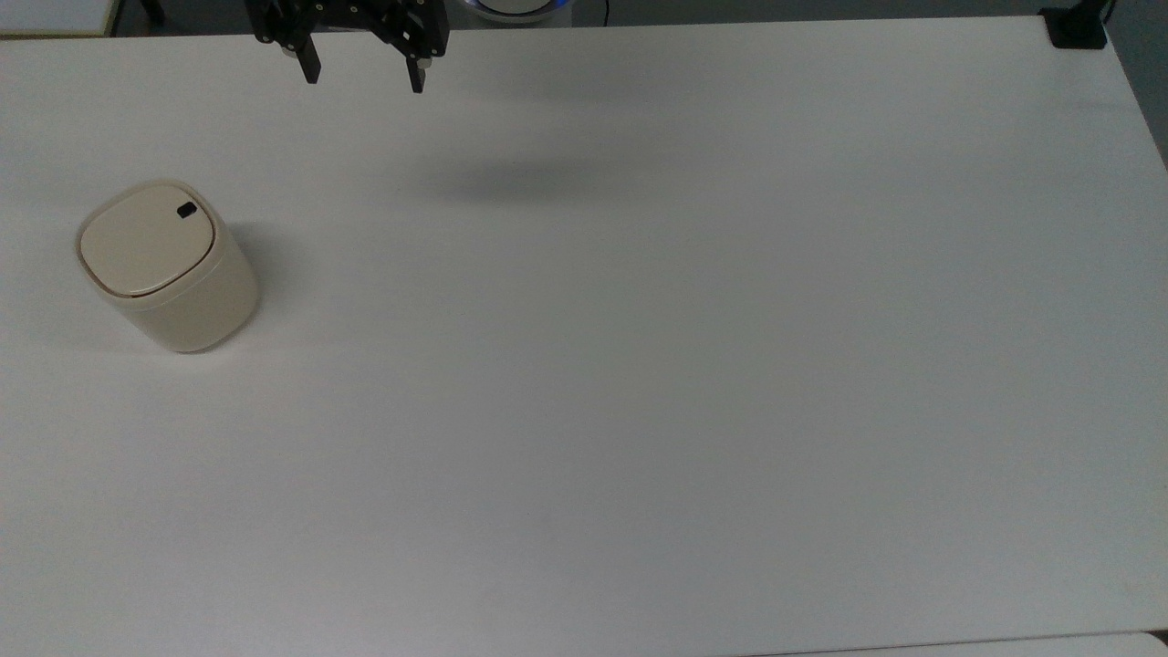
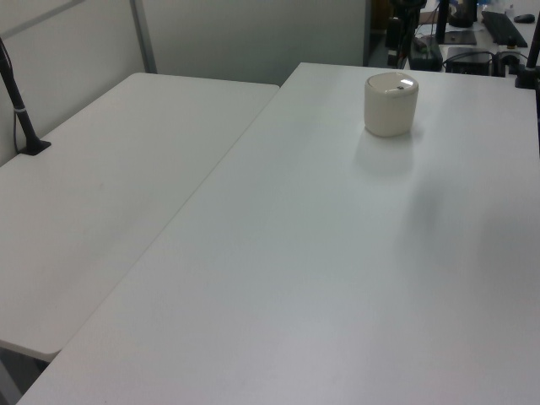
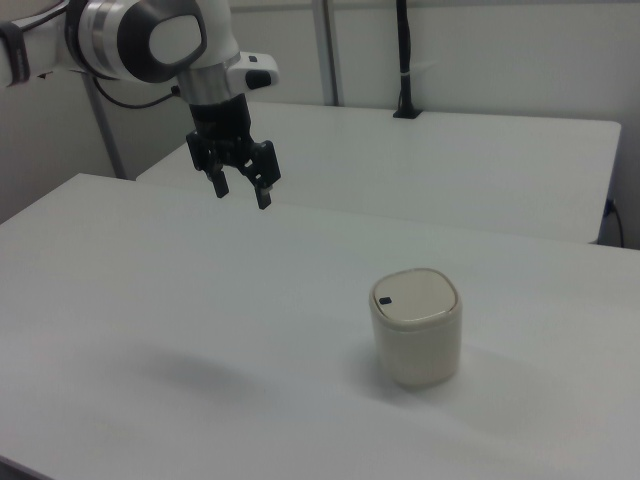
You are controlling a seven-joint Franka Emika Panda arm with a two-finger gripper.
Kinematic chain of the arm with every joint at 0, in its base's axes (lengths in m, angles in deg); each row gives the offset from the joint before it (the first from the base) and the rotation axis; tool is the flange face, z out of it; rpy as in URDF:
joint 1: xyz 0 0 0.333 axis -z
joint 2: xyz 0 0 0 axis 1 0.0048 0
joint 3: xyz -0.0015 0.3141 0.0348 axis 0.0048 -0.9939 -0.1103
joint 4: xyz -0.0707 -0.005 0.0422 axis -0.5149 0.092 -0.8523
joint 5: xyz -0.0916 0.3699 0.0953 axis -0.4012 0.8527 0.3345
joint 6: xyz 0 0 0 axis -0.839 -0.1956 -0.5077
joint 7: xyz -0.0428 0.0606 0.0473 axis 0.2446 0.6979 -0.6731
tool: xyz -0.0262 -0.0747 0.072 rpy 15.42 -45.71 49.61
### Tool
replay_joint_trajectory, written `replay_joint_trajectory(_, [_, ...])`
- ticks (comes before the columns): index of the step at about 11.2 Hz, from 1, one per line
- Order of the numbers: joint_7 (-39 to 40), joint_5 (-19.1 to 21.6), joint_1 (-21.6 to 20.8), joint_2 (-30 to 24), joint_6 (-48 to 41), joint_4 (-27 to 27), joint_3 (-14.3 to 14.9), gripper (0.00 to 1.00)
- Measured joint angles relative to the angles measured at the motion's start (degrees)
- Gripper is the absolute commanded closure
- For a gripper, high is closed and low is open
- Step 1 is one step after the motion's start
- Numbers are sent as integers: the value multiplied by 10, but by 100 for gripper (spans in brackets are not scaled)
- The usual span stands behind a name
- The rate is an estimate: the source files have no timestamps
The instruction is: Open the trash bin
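Cream trash bin (image 1: 169, 269) (image 2: 391, 104) (image 3: 416, 327), upright, lid shut, near the top view's left edge.

The trash bin (image 1: 164, 265) stands upright at nine o'clock on the white table (image 1: 639, 365), with its lid closed. The gripper (image 1: 365, 80) hangs at eleven o'clock, fingers spread, well apart from it.
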Motion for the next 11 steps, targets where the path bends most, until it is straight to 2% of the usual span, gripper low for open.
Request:
replay_joint_trajectory(2, [5, 0, 0, 0, 0, 0, 0, 73])
replay_joint_trajectory(5, [7, 7, 1, 0, 16, 0, 1, 80])
replay_joint_trajectory(8, [-16, 11, 17, 2, 30, 0, 6, 81])
replay_joint_trajectory(9, [-23, 10, 22, 9, 30, 0, 13, 84])
replay_joint_trajectory(11, [-35, 1, 24, 38, 51, -1, 47, 89])
